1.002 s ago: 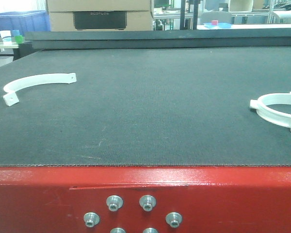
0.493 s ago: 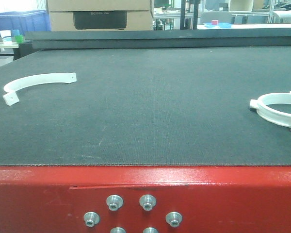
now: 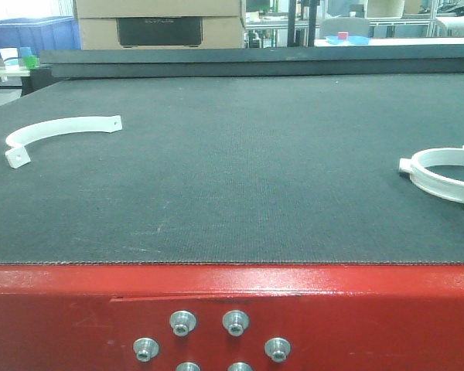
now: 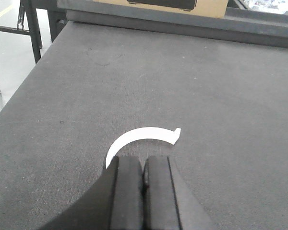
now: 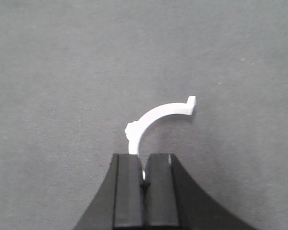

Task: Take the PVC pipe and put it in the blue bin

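Left pipe [image 3: 62,130] and right pipe [image 3: 441,174] lie flat on the worktop [image 3: 240,170], well apart, one for each arm. Left gripper [image 4: 144,165] and right gripper [image 5: 144,165] are still short of them, fingers [image 4: 129,191] closed and empty. The bin [image 3: 31,35] stands beyond the far left corner.

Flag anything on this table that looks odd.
Nothing is spilled or broken. The left curved piece and right curved piece lie flat, far apart on the mat; both are half-rings, not whole pipes. The left gripper and right gripper are shut, empty.
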Tool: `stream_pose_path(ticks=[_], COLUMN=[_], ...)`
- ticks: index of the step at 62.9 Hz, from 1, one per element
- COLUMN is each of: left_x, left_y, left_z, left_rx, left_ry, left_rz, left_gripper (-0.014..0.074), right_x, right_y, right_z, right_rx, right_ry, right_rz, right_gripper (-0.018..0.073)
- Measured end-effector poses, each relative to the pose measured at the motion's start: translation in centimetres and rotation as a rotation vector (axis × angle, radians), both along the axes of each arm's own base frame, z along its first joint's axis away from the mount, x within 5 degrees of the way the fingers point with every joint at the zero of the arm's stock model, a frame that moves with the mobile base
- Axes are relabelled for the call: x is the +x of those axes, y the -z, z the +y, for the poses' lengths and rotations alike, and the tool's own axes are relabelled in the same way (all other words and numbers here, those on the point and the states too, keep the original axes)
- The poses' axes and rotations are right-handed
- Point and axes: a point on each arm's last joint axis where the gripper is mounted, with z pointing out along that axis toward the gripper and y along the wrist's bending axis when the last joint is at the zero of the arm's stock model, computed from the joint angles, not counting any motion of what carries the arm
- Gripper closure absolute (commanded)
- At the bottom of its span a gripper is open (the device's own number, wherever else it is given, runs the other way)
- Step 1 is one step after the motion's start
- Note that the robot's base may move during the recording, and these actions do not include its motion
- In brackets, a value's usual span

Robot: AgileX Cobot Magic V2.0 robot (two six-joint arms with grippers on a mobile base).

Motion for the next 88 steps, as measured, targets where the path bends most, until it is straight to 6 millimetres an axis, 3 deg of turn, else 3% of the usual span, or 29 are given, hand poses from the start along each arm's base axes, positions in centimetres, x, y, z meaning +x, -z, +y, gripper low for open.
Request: stream_pose_path(ticks=[14, 19, 30, 35, 39, 45, 53, 75, 88], left_x=[2.3, 3.0, 5.1, 6.1, 7.0, 8.2, 9.5, 11.1, 11.6], left_y=[1.2, 1.2, 0.6, 0.3, 0.0, -0.2, 0.3, 2.3, 3.2], left_z=[0.1, 0.1, 0.1, 0.1, 0.1, 0.1, 0.1, 1.0, 1.9], left_rx=[0.073, 0.079, 0.097, 0.103, 0.107, 0.109, 0.108, 0.103, 0.082], left_ry=[0.015, 0.016, 0.023, 0.026, 0.027, 0.028, 0.031, 0.009, -0.018], left_rz=[0.05, 0.052, 0.09, 0.114, 0.125, 0.13, 0.161, 0.221, 0.241], left_gripper=[0.0708, 0.0708, 0.0683, 0.0603, 0.052, 0.0407, 0.0339, 0.034, 0.034], right_x=[0.9, 1.5, 3.1, 3.8, 4.4, 5.1, 5.9, 7.2, 8.6], right_y=[0.3, 0.8, 3.1, 3.9, 4.6, 5.5, 6.6, 9.0, 9.4], right_z=[-0.1, -0.2, -0.1, 0.2, 0.5, 1.2, 1.9, 2.2, 2.3], right_rx=[0.001, -0.016, -0.017, -0.014, -0.015, -0.014, -0.016, -0.048, -0.097], right_ry=[0.008, -0.005, -0.034, -0.049, -0.06, -0.084, -0.107, -0.133, -0.164], right_rz=[-0.016, 0.002, 0.104, 0.135, 0.151, 0.18, 0.204, 0.282, 0.293], right_gripper=[0.0727, 0.0689, 0.0398, 0.0254, 0.0193, 0.0189, 0.0189, 0.0189, 0.0189])
